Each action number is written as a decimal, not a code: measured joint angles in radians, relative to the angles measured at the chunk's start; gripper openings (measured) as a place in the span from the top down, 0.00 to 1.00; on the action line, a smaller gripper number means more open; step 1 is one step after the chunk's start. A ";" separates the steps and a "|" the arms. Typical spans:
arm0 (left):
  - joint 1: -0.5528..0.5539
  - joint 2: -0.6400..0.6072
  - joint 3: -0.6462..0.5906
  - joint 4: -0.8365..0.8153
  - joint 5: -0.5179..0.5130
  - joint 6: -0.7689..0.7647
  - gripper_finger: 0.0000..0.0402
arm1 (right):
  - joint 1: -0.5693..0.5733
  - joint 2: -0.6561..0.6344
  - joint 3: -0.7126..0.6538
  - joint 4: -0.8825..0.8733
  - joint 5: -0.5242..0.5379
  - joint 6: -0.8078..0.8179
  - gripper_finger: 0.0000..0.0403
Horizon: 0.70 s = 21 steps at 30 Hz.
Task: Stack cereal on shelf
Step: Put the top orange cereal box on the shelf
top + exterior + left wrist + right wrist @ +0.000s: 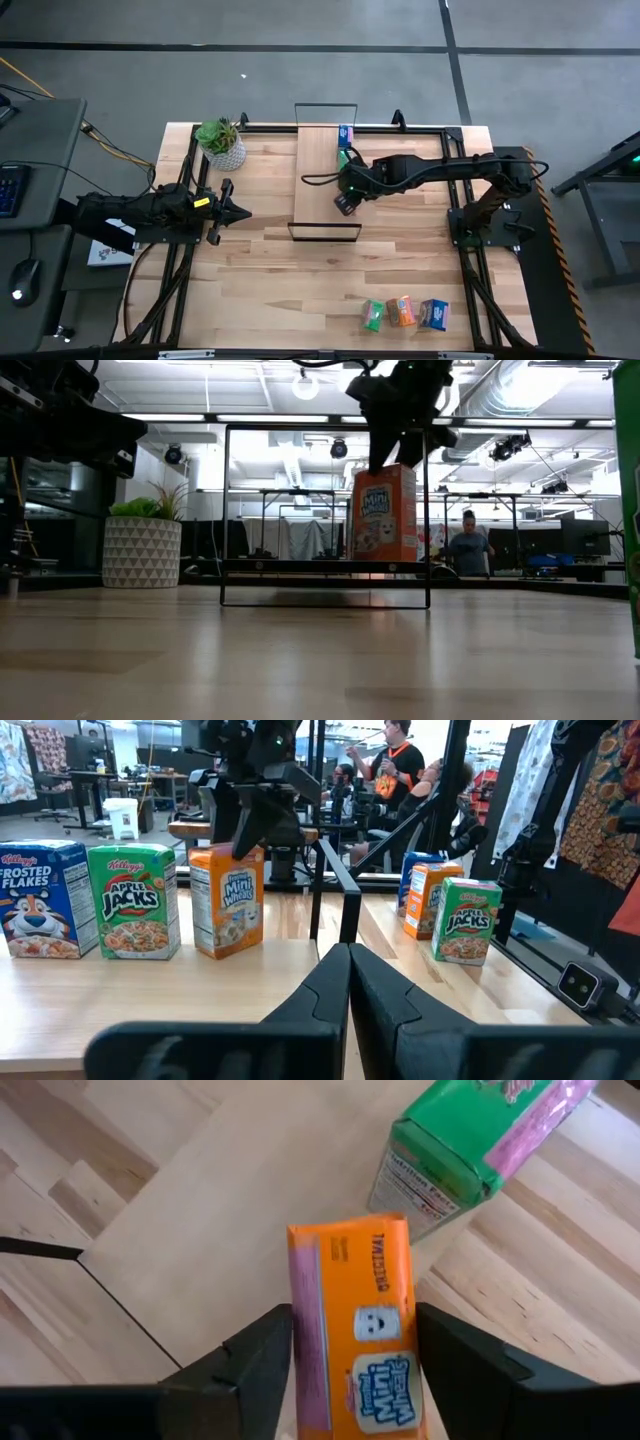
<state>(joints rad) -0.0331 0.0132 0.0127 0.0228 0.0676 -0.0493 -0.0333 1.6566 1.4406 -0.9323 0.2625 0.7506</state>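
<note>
The right end effector (350, 1355) stands half-open straddling the upright orange box (362, 1330) on the shelf (318, 180), directly beneath it; the left end effector (235, 212), shut, waits apart.

Right dark six-joint arm: stretched leftward across the table, two-finger right gripper (347, 203) pointing down, fingers parted, apparently slightly. Left dark arm: low at the table's left edge, left gripper (240, 212) fingers pressed together.

Right gripper (345, 204) covers the orange box on the shelf (318, 170) from above; the low and wrist views show most of it. Print on the three boxes (404, 312) near the table's front right edge too small to read. Low view: green box (629, 510) cut by picture edge.
</note>
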 joint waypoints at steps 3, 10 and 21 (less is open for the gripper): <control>0.000 0.000 0.000 0.000 0.000 0.000 0.99 | 0.000 0.000 0.000 0.021 0.022 0.000 0.49; 0.000 0.000 0.000 0.000 0.000 0.000 0.99 | 0.000 0.000 0.000 0.091 0.105 -0.075 0.49; 0.000 0.000 0.000 0.000 0.000 0.000 0.99 | 0.026 0.000 0.155 0.056 0.123 -0.369 0.50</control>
<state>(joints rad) -0.0330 0.0132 0.0128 0.0227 0.0677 -0.0490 -0.0070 1.6566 1.5952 -0.8765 0.3859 0.3819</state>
